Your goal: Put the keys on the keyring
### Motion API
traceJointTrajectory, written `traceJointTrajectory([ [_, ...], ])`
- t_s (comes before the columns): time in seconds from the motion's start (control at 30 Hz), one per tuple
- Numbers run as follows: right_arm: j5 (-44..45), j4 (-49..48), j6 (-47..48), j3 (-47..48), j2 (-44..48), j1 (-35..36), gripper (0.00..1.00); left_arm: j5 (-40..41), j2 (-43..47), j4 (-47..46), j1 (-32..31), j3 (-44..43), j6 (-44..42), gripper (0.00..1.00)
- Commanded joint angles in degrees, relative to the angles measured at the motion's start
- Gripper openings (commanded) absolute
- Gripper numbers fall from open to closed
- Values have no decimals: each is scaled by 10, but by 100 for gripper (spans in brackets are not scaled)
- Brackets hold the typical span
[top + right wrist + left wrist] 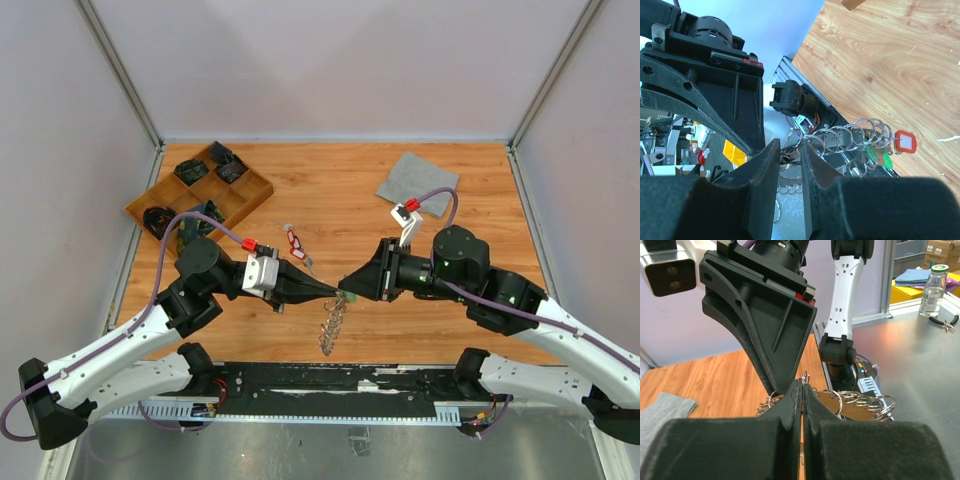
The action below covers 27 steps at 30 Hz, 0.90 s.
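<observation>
Your bench (pixel 330 190) is orange-brown wood, smooth, with a clear grain and a slight sheen. The keyring (pixel 850 137) is bright polished metal, its thin wire loops catching the light. On it hang a glossy red plastic tag (pixel 905 142) with a white label and a green plastic tag (pixel 882 159). The left gripper (pixel 801 383) and right gripper (pixel 789 145) have matt black plastic jaws, faintly ribbed. The grey cloth (pixel 415 180) looks matt and soft.

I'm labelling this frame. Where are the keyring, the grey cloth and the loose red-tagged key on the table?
keyring (pixel 332 322), top external view, the dangling cluster of rings.
grey cloth (pixel 416 180), top external view, its middle.
red-tagged key (pixel 294 239), top external view, its red tag.
</observation>
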<state>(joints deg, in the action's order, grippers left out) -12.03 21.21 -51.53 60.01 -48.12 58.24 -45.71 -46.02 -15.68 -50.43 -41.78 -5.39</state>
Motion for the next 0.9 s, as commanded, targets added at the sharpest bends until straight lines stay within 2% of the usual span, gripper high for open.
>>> traceJointTrajectory([
  [0.0,-9,-21,-12,-8,-2,0,24,-1,3,-23,-3,-12,-2,1],
  [0.23,-18,-24,-13,-9,-9,0,22,3,7,-22,-3,-9,-2,0],
  [0.53,-23,-28,-13,-7,-10,-1,12,5,9,-17,-3,-8,-4,1],
  [0.7,-20,-28,-6,-7,-8,-1,1,7,11,-17,-3,-8,-3,0],
  [0.87,-5,-44,31,-7,2,0,1,9,14,-16,-3,-7,-2,0],
])
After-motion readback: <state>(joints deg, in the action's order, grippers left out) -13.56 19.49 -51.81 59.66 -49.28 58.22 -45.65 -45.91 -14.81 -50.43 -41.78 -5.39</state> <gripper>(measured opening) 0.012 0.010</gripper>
